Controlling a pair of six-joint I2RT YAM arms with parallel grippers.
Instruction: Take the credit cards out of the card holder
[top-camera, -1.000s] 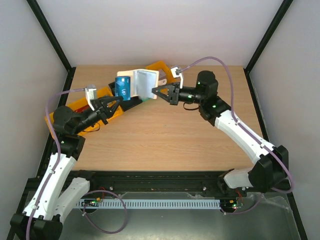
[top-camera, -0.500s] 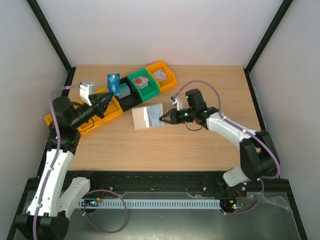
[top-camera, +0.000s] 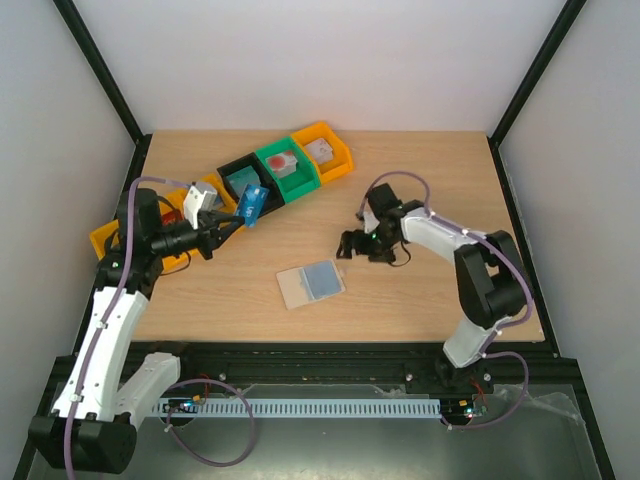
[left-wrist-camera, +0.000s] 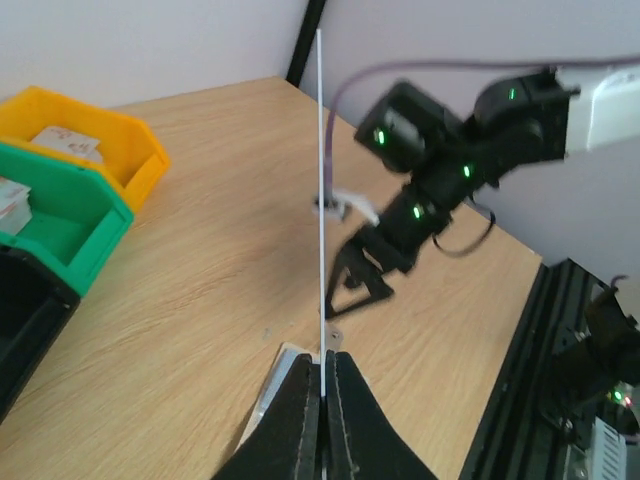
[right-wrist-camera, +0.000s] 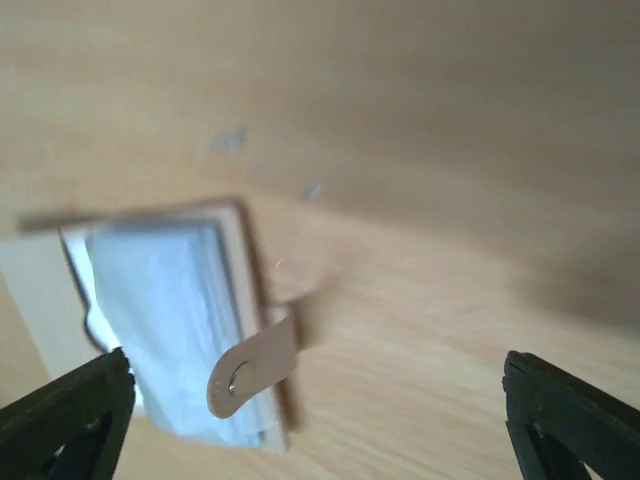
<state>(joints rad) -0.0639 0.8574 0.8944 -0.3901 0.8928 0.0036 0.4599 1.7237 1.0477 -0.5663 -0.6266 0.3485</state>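
Note:
The card holder (top-camera: 311, 285) lies open on the table, light blue pockets up; in the right wrist view the card holder (right-wrist-camera: 165, 320) shows its snap tab raised. My right gripper (top-camera: 350, 246) stands open just right of it, holding nothing, and the holder is off to the left, by the right gripper's left fingertip. My left gripper (top-camera: 238, 215) is shut on a blue credit card (top-camera: 252, 203) in the air near the bins. In the left wrist view that credit card (left-wrist-camera: 320, 200) stands edge-on from the left gripper (left-wrist-camera: 323, 362).
A diagonal row of bins runs along the back left: an orange bin (top-camera: 327, 147), a black bin, a green bin and another orange bin (top-camera: 104, 240), some with small items inside. Black frame posts stand at the table's corners.
My right gripper has set the card holder down on the table, opened and drawn back to the right. My left gripper has lowered the blue card, staying near the bins.

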